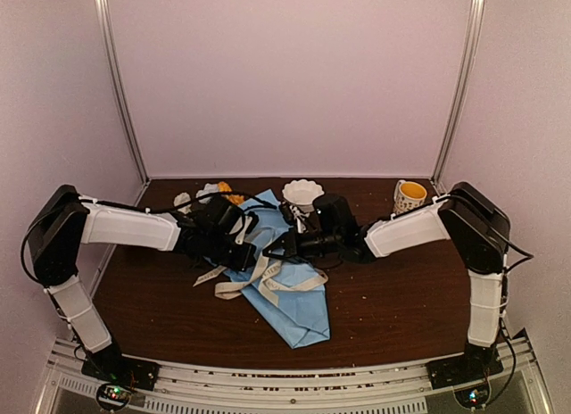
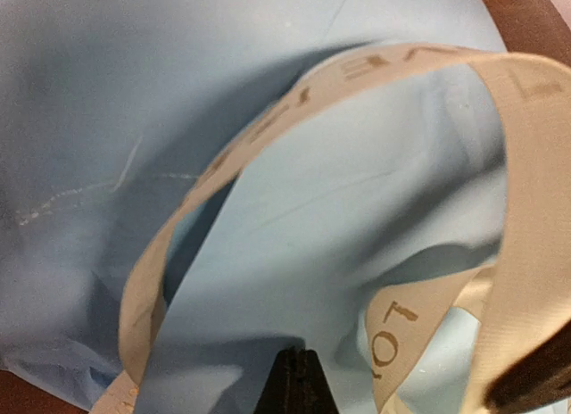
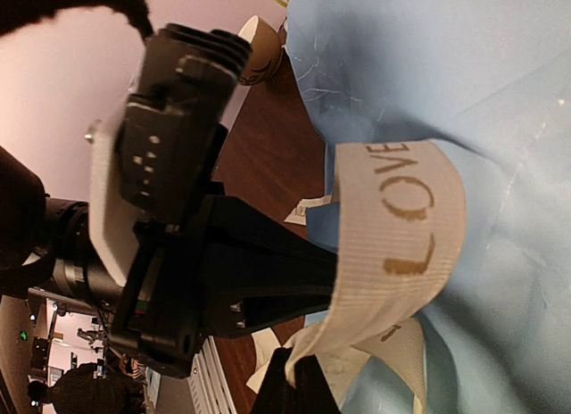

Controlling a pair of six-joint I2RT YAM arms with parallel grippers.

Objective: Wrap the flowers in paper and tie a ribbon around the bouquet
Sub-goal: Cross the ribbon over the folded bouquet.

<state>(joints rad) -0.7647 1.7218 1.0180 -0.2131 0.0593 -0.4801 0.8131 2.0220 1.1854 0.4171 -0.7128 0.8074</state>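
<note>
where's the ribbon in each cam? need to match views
Top external: ribbon lies in beige strands across the paper, centre of the table.
Left wrist: ribbon forms a big loop arching across the frame.
Right wrist: ribbon is centre-right, a band printed "LOVE".
Shared landmark: the light-blue paper beneath it.

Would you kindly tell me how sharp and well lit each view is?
Top external: dim, pinkish, soft detail. Left wrist: the ribbon close and slightly blurred, casting a dark shadow on the paper. Right wrist: ribbon lettering crisp, left arm in front blurred.
</note>
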